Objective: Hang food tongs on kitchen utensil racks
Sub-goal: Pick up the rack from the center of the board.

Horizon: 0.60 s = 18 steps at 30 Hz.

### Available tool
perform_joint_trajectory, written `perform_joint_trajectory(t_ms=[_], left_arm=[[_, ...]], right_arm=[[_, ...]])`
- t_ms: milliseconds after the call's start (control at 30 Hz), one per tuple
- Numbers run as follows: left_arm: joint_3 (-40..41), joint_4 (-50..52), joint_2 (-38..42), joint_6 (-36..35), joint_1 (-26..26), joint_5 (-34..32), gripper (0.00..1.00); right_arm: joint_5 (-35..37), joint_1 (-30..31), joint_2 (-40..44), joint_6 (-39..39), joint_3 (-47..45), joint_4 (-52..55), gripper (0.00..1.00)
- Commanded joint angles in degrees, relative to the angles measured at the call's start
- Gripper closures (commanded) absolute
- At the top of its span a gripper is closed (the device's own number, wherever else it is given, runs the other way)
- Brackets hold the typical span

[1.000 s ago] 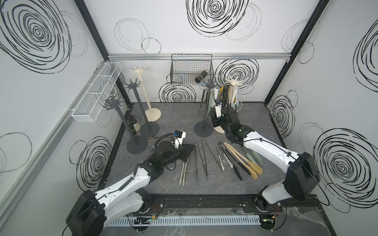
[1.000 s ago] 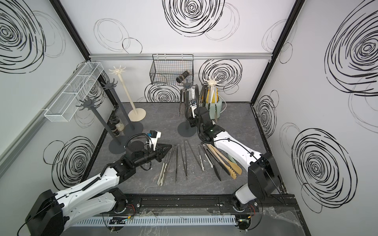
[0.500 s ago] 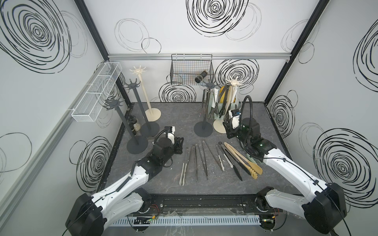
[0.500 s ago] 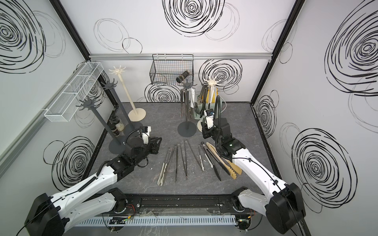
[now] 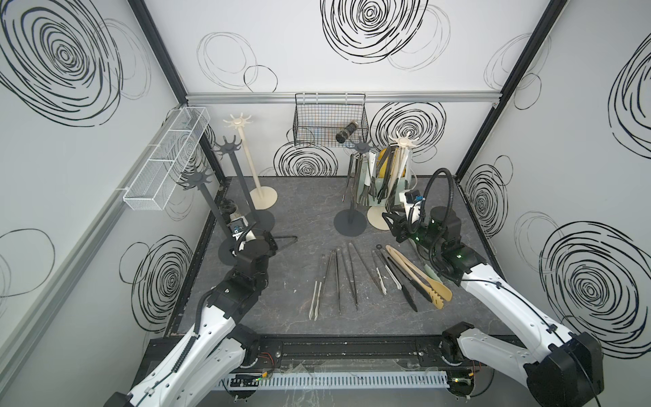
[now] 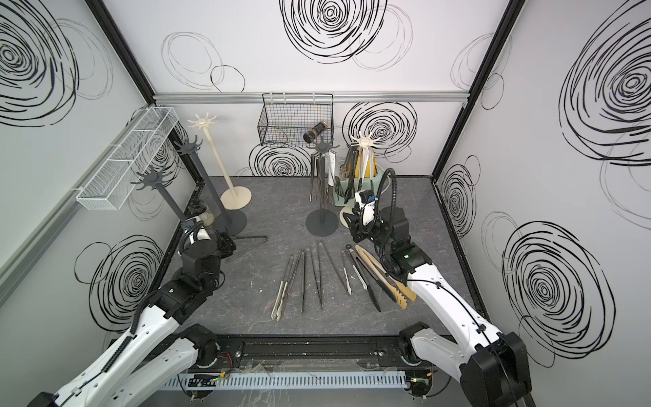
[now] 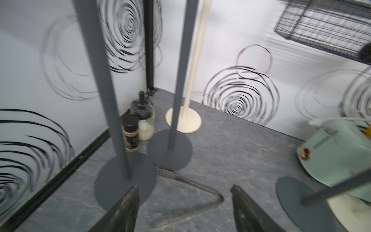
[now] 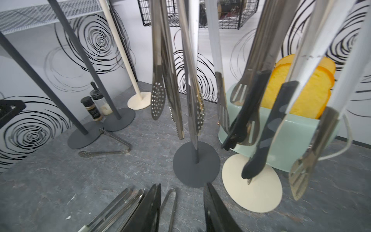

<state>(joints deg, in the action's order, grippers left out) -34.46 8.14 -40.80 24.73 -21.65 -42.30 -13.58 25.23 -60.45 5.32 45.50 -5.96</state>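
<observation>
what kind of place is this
Probably a robot test booth staged as a kitchen: white spiral-scribbled walls, two white robot arms, a tall dark grey pole rack hung with steel tongs.

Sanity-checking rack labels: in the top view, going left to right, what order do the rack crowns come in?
nearest dark grey crown → second dark grey crown → bare cream crown → loaded dark grey crown → loaded cream crown. White mesh tray and black wire basket overlap crowns, so they are left out.
</observation>
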Motion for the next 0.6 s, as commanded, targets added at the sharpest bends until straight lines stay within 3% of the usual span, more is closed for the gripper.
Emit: perform_joint_trajectory(t_ms=[0,200,567], left_arm=[[-0.08,-9.5,-0.1,-6.16,5.6,-4.18,0.17],[4.18,-25.16,-2.49,-15.74,11.19,-5.66,0.01],[15.2,-61.6,-9.88,-33.86,12.6,-10.09,0.03]], right_arm=[[-4.85,-0.18,0.32,1.94,-1.15,-3.6,0.61],[-5.39,-0.19,1.44,2.11,-2.12,-3.79,0.6],[-6.04,-0.11,0.69,2.85,-0.91,-1.79,0.6]])
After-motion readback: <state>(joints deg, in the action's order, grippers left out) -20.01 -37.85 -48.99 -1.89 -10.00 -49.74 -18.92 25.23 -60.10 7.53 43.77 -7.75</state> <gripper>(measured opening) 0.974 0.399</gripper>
